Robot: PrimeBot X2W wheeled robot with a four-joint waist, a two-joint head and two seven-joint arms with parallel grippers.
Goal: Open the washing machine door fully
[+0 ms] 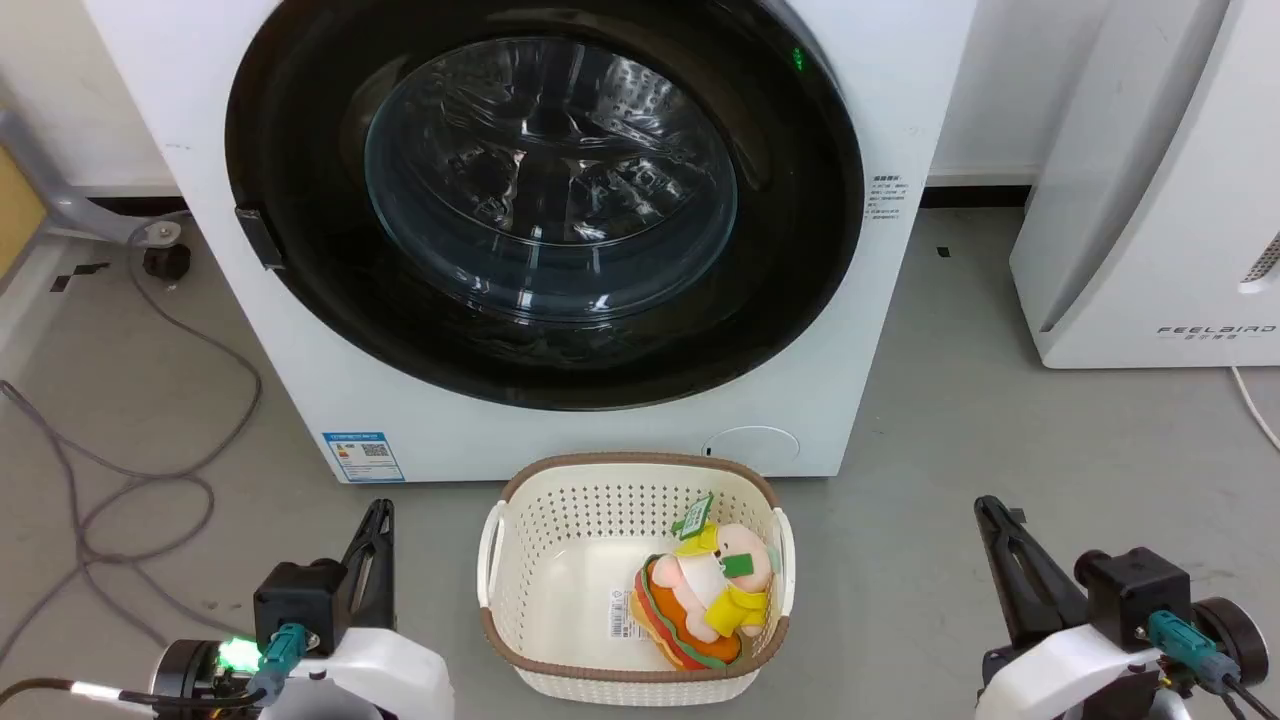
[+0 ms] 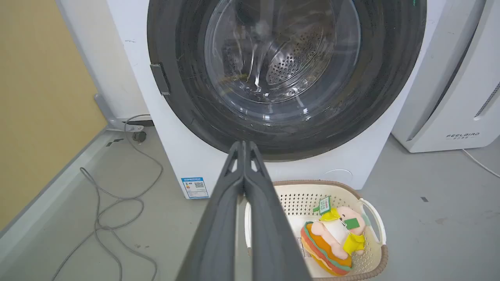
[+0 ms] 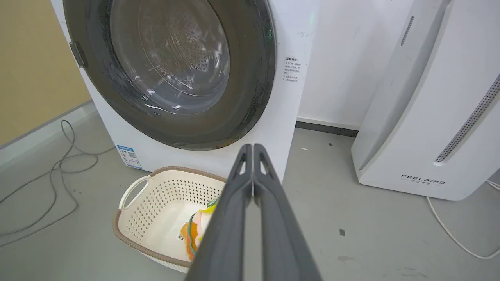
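A: Door (image 1: 545, 200) status?
B: Shut, flush in washing machine (image 1: 290, 400) front. L gripper (image 1: 378, 515) & R gripper (image 1: 988, 508) below door, fingers pressed together, empty.
A: Plan?
B: Prob. hook small black tab (image 1: 260, 237) at door's left edge w/ L gripper. Glossy disc & bulging glass give no grip. Swing wide, over perforated basket (image 1: 497, 560) below door.

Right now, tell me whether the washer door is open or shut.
Shut. The door sits flush in the washing machine front, tab against the panel.
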